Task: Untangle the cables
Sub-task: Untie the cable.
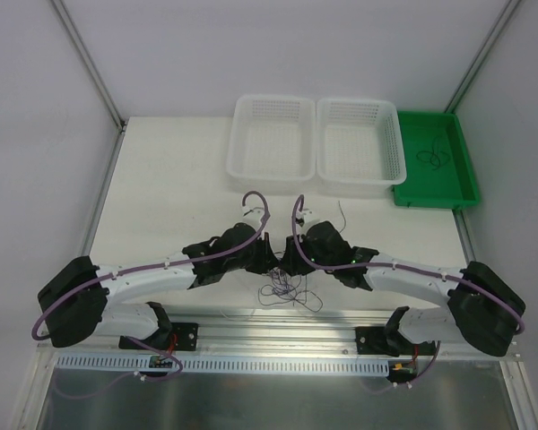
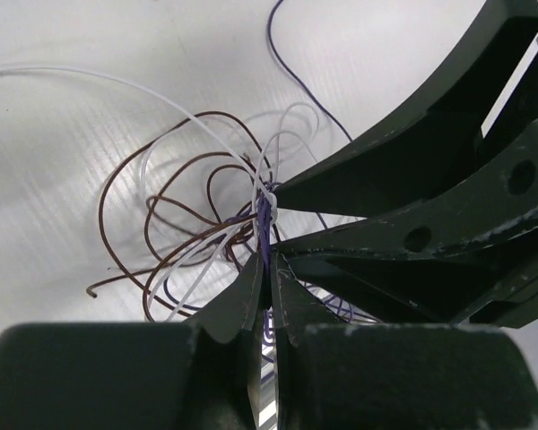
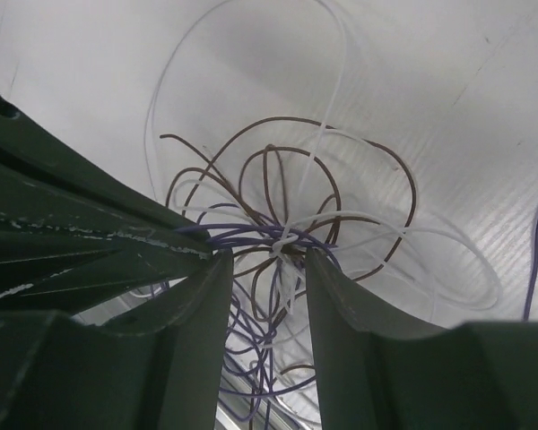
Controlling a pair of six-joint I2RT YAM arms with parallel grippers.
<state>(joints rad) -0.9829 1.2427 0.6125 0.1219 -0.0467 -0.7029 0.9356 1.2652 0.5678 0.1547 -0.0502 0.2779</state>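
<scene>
The cables (image 1: 282, 291) are sitting as one small bundle close to the middle of the table's (image 1: 179, 197) near edge. They are thin brown, white and purple wires looping out from a tight white knot (image 2: 266, 208) at the centre.

The left gripper (image 2: 265, 278) is pinching the wires just below that knot. Its fingers are pressed nearly together with purple strands running between them, probably to anchor the bundle so it does not slide when pulled.

The right gripper (image 3: 264, 269) is coming in from the opposite side. Its jaws are standing apart on either side of the knot, and no wire is being squeezed yet. It looks lined up to close on the knot or on one loop and draw that away from the anchored part.

From above, both claws are meeting tip to tip over the bundle, so the pull would be running along the near edge.

Two white baskets (image 1: 236, 143) are waiting side by side at the far edge. At the far right corner, a green tray (image 1: 457, 170) is holding a single dark strand (image 1: 433, 157), which suggests freed wires are meant to go there.

The loops are springy and interlocked, so a pull on the wrong strand could tighten the knot.
</scene>
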